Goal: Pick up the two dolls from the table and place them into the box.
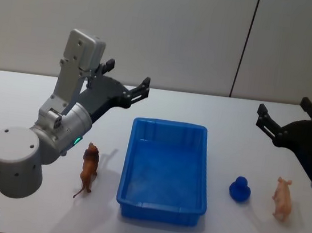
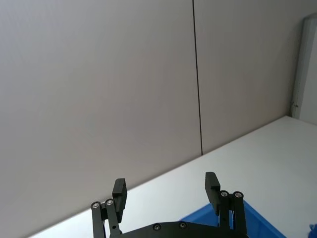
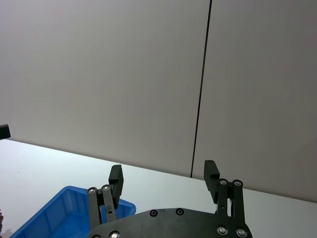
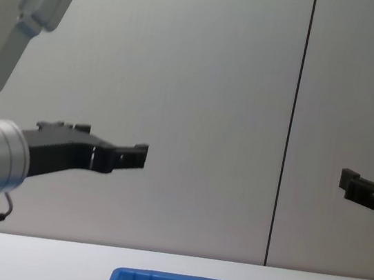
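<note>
Both hands hang open and empty above the table [image 1: 19, 110]. The left hand [image 1: 128, 74] is raised beyond the far left corner of the box [image 1: 160, 213] with its fingers spread wide. The right hand [image 1: 283, 108] mirrors it out to the far right. Held high and apart like this, they seem posed as a ready stance, each arm covering its own side and leaving the toys unshaded.

Nearest the robot, three toys stand in a loose row across the table. A brown lion figure [image 1: 89, 168] is just left of the box. On the right is the blue doll [image 1: 240, 190], near the box wall but not touching it, and a pink pig figure [image 1: 282, 198] stands a little farther out. The doll is small and rounded, a knob of a head on a wider base, rather duck-like. Its deep blue comes close to the box's own colour. Which figure counts as the second doll I cannot tell.

The box sits between them, open-topped and empty, probably centred so either arm can drop into it. Beyond it is bare table, then a grey wall [image 1: 156, 24].
</note>
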Available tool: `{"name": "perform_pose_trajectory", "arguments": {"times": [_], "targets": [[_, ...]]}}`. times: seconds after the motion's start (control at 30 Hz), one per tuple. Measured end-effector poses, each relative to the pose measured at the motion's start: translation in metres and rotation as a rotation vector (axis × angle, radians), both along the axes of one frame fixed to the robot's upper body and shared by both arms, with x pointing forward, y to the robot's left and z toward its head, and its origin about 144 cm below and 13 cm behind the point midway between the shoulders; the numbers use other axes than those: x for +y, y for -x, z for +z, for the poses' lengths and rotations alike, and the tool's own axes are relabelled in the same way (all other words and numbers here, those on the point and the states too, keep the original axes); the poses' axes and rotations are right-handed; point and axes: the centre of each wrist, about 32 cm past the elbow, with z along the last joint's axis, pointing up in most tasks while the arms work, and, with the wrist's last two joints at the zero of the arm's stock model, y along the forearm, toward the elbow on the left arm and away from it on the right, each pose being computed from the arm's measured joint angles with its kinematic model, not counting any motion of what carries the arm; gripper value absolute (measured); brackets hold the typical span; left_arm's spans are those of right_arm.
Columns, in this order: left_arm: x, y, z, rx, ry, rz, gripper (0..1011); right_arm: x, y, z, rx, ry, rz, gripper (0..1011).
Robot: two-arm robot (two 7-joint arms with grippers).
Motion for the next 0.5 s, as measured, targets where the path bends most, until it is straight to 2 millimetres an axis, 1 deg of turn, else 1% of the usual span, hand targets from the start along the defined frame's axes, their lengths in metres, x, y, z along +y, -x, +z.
{"name": "perform_pose_trajectory", "arguments": {"times": [0.5], "targets": [[0.0097, 0.0029, -0.0041, 0.218, 0.011, 0.047, 1001, 0.0000, 0.0000, 0.0000, 0.000, 0.000, 0.000, 1001]]}}
